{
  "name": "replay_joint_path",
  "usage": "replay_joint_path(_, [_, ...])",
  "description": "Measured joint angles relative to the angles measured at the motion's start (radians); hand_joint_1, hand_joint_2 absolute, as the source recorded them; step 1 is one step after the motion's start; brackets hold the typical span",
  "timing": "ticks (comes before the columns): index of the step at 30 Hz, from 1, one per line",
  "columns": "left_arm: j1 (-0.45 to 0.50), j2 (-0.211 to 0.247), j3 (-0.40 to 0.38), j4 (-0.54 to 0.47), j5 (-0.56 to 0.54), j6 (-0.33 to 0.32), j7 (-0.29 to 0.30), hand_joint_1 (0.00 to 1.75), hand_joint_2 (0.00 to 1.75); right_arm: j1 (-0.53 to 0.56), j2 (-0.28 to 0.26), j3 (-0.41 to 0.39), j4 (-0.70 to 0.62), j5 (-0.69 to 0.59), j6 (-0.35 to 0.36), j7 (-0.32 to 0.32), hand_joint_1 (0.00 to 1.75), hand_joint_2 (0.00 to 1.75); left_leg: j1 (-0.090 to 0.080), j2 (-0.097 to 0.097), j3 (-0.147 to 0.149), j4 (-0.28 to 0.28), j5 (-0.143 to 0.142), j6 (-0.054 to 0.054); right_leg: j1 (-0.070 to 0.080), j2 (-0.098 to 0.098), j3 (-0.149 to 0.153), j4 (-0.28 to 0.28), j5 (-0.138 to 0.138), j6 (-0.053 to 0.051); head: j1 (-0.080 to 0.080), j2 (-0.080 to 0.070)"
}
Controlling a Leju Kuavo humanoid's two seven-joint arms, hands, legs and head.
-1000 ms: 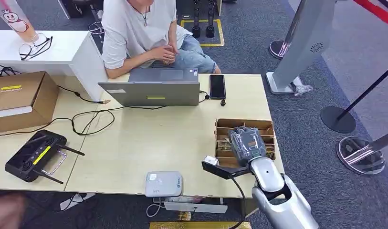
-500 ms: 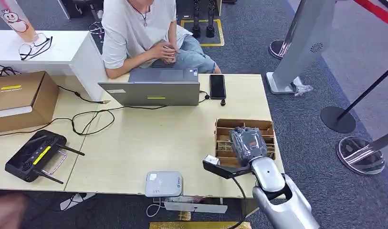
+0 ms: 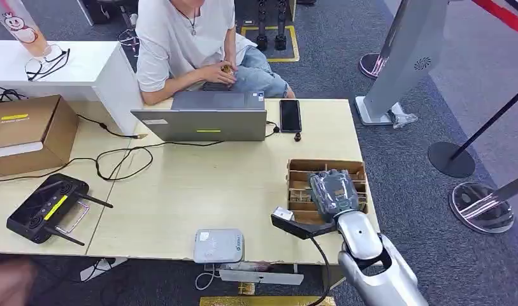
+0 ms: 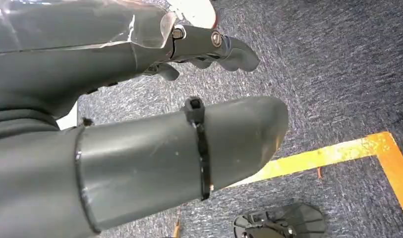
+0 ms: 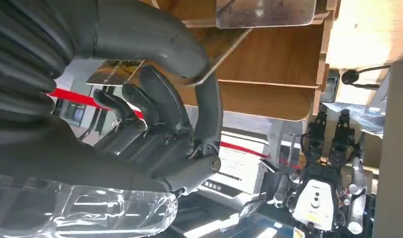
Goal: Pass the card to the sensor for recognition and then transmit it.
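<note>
1. Right hand [image 3: 332, 191] hovers over the wooden divided box [image 3: 299, 167] on the table [image 3: 199, 191].
2. Right wrist view: thumb and fingers [image 5: 162, 101] pinch a clear card [image 5: 224, 49] by the box partitions.
3. Left hand [image 4: 209, 42] hangs above carpet, grasping nothing, fingers loosely curled.
4. Head view: grey sensor [image 3: 218, 245] sits at the near table edge.

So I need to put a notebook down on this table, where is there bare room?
Bare wood lies between the laptop, the card box and the white sensor. The left end is crowded: cardboard box, cables, black controller. The right hand sits over the card box.
</note>
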Motion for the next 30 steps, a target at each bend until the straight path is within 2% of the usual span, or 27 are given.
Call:
replay_joint_path(6, [0.0, 0.0, 0.0, 0.0, -0.001, 0.0, 0.0, 0.0, 0.0, 0.004, -0.002, -0.001, -0.009, 0.005, -0.016, 0.0, 1.75, 1.75, 0.0, 0.0, 0.0, 0.0, 0.0, 0.0, 0.0, 0.0, 0.0, 0.0, 0.0, 0.0, 0.0, 0.0])
replay_joint_path(17, [0.0, 0.0, 0.0, 0.0, -0.006, -0.001, -0.006, 0.0, 0.0, 0.019, -0.002, -0.01, -0.089, 0.059, -0.127, -0.035, 1.75, 1.75, 0.0, 0.0, 0.0, 0.0, 0.0, 0.0, 0.0, 0.0, 0.0, 0.0, 0.0, 0.0, 0.0, 0.0])
replay_joint_path(30, [0.0, 0.0, 0.0, 0.0, 0.0, 0.003, -0.015, 0.0, 0.0, 0.02, -0.002, -0.012, -0.15, 0.063, -0.219, -0.075, 1.75, 1.75, 0.0, 0.0, 0.0, 0.0, 0.0, 0.0, 0.0, 0.0, 0.0, 0.0, 0.0, 0.0, 0.0, 0.0])
